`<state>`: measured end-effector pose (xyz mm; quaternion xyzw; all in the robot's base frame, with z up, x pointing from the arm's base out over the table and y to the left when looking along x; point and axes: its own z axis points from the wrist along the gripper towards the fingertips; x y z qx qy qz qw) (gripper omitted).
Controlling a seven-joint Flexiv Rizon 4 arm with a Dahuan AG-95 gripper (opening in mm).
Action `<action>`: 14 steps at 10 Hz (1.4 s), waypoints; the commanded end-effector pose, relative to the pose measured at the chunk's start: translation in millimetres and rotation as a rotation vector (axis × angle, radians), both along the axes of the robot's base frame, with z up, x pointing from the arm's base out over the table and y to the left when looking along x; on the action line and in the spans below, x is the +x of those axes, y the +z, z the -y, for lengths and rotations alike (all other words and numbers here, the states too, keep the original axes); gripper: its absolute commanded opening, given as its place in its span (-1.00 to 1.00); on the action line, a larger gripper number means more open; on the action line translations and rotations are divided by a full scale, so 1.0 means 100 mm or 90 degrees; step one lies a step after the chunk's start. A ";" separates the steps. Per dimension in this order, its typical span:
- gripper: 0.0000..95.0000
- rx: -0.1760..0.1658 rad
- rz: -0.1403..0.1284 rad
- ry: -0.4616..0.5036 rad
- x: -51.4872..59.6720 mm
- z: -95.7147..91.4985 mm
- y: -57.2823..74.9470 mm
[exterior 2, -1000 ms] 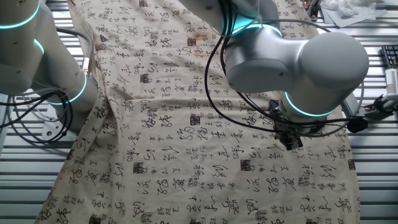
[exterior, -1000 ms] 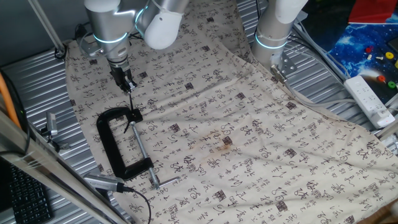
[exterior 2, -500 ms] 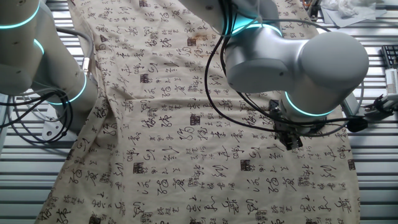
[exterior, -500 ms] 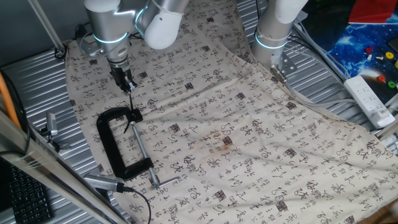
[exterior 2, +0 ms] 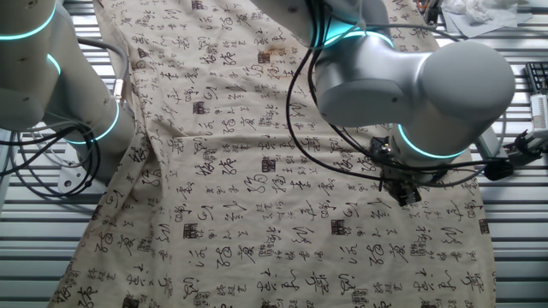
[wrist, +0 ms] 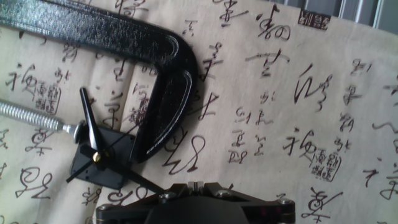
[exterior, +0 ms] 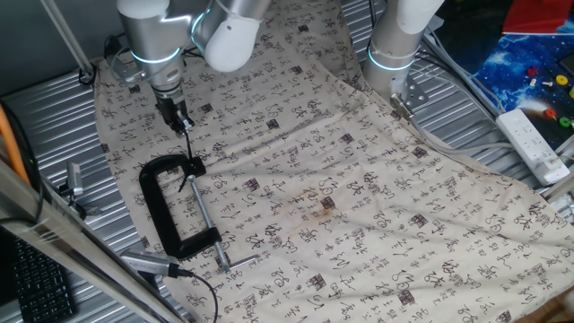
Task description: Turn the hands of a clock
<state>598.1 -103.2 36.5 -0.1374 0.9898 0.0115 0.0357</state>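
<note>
The black C-clamp (exterior: pixel 167 208) lies on the printed cloth and holds a small black clock movement (wrist: pixel 99 167) against its silver screw (wrist: pixel 28 114). The hands (wrist: pixel 91 134) are thin black pointers joined at a brass pivot. One points up, a short one points down-left, and a long one (wrist: pixel 146 182) runs down-right and ends just left of my fingertips. My gripper (wrist: pixel 194 185) is shut, low over the cloth beside the clamp's curved end (wrist: pixel 165 93). In one fixed view the gripper (exterior: pixel 182 123) is just behind the clamp. In the other fixed view the gripper (exterior 2: pixel 408 193) is mostly hidden under the arm.
The printed cloth (exterior: pixel 359 197) covers the table, with ridged metal round it. A second arm's base (exterior: pixel 392 54) stands at the back. A white power strip (exterior: pixel 534 144) lies at the right. A cable and probe (exterior: pixel 157 265) lie by the clamp's screw handle (exterior: pixel 235 262).
My arm and gripper have shifted slightly to the left in one fixed view. The clamp and the clock movement have not moved.
</note>
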 end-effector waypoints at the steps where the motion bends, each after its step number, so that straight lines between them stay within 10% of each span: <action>1: -1.00 -0.001 0.000 -0.001 0.00 0.00 0.00; 14: -1.00 0.000 0.000 -0.004 -0.01 -0.04 -0.04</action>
